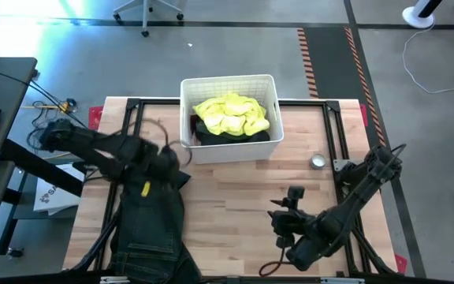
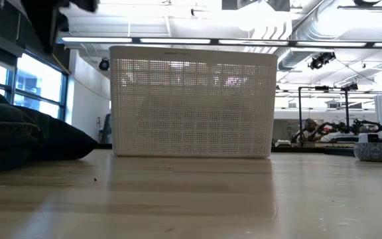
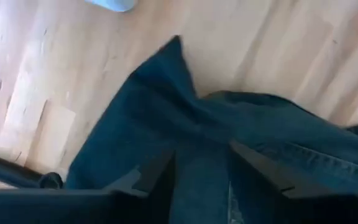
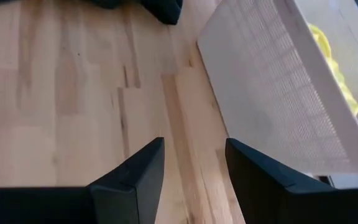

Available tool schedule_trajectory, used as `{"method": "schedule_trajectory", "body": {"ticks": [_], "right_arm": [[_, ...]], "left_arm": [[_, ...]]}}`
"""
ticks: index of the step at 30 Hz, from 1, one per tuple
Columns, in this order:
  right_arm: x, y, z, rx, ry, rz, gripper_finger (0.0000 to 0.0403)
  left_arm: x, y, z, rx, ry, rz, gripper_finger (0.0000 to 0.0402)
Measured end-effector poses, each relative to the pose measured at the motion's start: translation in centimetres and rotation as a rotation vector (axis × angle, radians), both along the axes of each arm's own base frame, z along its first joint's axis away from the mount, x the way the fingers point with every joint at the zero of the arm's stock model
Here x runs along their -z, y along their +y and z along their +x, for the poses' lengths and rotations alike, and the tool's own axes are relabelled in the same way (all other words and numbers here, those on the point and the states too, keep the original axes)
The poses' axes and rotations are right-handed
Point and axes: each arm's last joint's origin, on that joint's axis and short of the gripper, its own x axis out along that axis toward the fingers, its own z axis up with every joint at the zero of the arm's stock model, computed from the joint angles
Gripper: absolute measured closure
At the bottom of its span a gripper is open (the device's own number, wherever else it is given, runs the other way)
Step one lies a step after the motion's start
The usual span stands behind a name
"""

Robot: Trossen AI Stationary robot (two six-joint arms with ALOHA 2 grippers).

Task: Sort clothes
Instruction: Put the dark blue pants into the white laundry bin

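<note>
Dark denim jeans [image 1: 148,229] lie spread on the table's near left, and they show as a dark heap [image 2: 18,136] in the low view. My left gripper [image 1: 162,162] hangs over their far end, pointing down. Its fingers stand apart, with denim [image 3: 166,112] below and between them [image 3: 201,149]. A white lattice basket [image 1: 227,79] at the far middle holds a yellow shirt [image 1: 231,114], a black piece [image 1: 235,136] and a bit of maroon [image 1: 195,124]. My right gripper [image 1: 284,207] is open over bare wood at the near right [image 4: 194,142].
A small round tin [image 1: 318,161] stands on the table right of the basket. The basket's wall [image 4: 272,81] rises beyond my right gripper, and the jeans' corner [image 4: 160,9] lies farther off. Bare wood stretches between the jeans and my right arm.
</note>
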Motion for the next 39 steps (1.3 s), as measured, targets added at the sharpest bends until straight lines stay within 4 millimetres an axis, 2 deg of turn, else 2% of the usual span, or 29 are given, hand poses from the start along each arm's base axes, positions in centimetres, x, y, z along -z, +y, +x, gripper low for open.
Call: {"method": "schedule_trajectory", "body": {"ticks": [6,8,11,18,22,27,35,39], "right_arm": [[1.2,0.1,-0.4,0.044,-0.008,0.017,0.0236],[1.5,0.2,-0.6,0.053,-0.012,0.022,0.0236],[2.1,0.4,-1.0,0.064,-0.02,0.03,0.0236],[2.5,1.4,-2.2,0.056,-0.066,0.025,0.0236],[2.5,1.8,-2.6,0.037,-0.085,0.012,0.0236],[2.4,1.9,-2.6,0.037,-0.098,0.015,0.0236],[2.4,1.9,-2.6,0.037,-0.097,0.015,0.0236],[2.4,1.9,-2.5,0.037,-0.097,0.015,0.0236]], "left_arm": [[0.1,4.1,0.5,-0.058,0.027,-0.09,0.0206],[0.5,4.9,0.6,-0.05,0.043,-0.115,0.0194],[2.1,5.5,0.3,-0.034,0.103,-0.163,0.0184],[7.0,5.7,-1.4,-0.028,0.278,-0.217,0.0182],[9.3,5.6,-1.9,-0.051,0.292,-0.226,0.0182],[11.9,5.2,-2.5,-0.051,0.276,-0.324,0.0182],[14.8,5.1,-3.4,-0.049,0.257,-0.335,0.0183],[14.2,4.9,-3.5,-0.038,0.288,-0.386,0.0185]]}}
